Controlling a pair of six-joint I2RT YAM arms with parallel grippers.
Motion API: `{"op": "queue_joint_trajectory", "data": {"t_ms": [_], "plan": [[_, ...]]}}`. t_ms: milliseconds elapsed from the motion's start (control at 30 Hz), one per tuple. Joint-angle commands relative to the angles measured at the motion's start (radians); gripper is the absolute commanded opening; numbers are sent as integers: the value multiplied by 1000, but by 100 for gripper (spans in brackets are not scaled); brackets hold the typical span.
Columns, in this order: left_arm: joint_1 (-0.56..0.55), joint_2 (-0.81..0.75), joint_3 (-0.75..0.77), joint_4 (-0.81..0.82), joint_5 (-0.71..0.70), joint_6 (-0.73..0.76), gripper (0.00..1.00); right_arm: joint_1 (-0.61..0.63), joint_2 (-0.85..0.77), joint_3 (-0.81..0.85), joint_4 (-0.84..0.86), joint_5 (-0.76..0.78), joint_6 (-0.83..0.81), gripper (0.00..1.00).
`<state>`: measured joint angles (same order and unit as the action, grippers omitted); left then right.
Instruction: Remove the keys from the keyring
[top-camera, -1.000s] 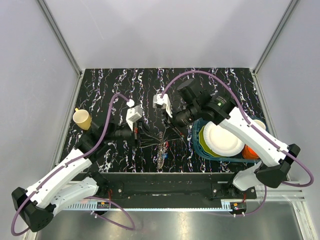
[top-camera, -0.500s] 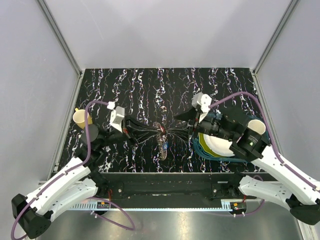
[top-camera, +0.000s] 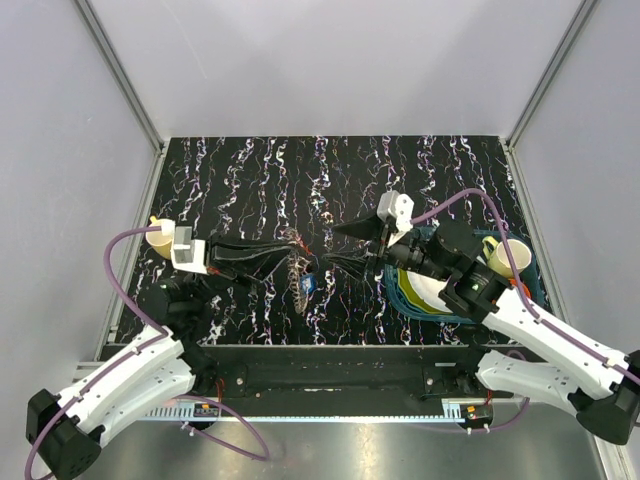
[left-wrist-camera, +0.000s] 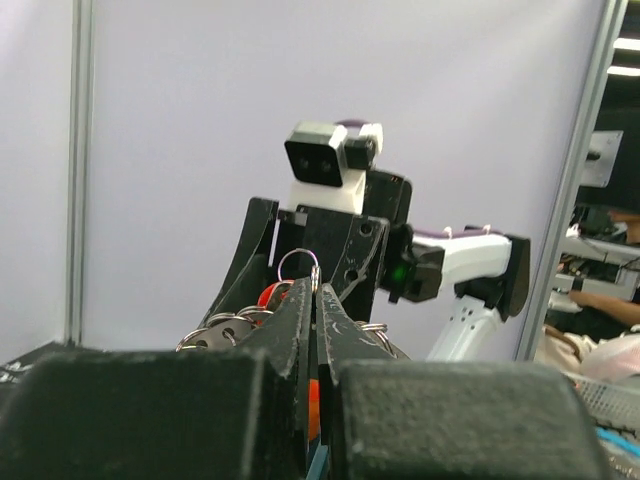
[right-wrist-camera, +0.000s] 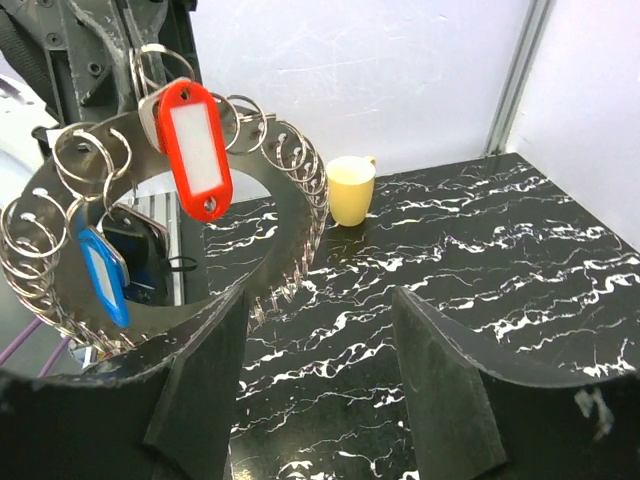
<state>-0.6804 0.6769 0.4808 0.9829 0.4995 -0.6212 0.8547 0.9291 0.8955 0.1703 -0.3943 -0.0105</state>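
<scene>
The keyring (right-wrist-camera: 70, 215) is a flat metal ring fringed with small split rings, held upright above the table. It also shows in the top view (top-camera: 296, 268). A red key (right-wrist-camera: 198, 148) hangs at its top and a blue key (right-wrist-camera: 104, 276) at its lower left; the blue one shows in the top view (top-camera: 309, 284). My left gripper (top-camera: 288, 264) is shut on the ring's edge, with a split ring (left-wrist-camera: 299, 266) poking up above its closed jaws (left-wrist-camera: 316, 300). My right gripper (right-wrist-camera: 320, 370) is open and empty, facing the ring, whose lower rim is by its left finger (right-wrist-camera: 200, 385).
A yellow cup (top-camera: 161, 238) stands at the table's left and shows in the right wrist view (right-wrist-camera: 350, 189). A blue basket (top-camera: 404, 297) with a white plate (top-camera: 428, 284) and a cream cup (top-camera: 509, 257) sits at the right, under my right arm.
The keyring has come up higher and moved left in my left gripper, now standing upright. My right gripper rose a little, turned and now faces the ring.
</scene>
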Motion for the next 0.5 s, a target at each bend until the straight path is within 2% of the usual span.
{"op": "queue_joint_trajectory", "data": {"t_ms": [0,267,467], "plan": [[4,21,-21,279,-75,-77,0,-2,17,45,135,-97,-23,66],[5,52,-27,309,-67,-101,0,3,56,63,205,-130,-43,70],[5,65,-34,312,-68,-106,0,43,82,89,221,-117,-83,69]]}}
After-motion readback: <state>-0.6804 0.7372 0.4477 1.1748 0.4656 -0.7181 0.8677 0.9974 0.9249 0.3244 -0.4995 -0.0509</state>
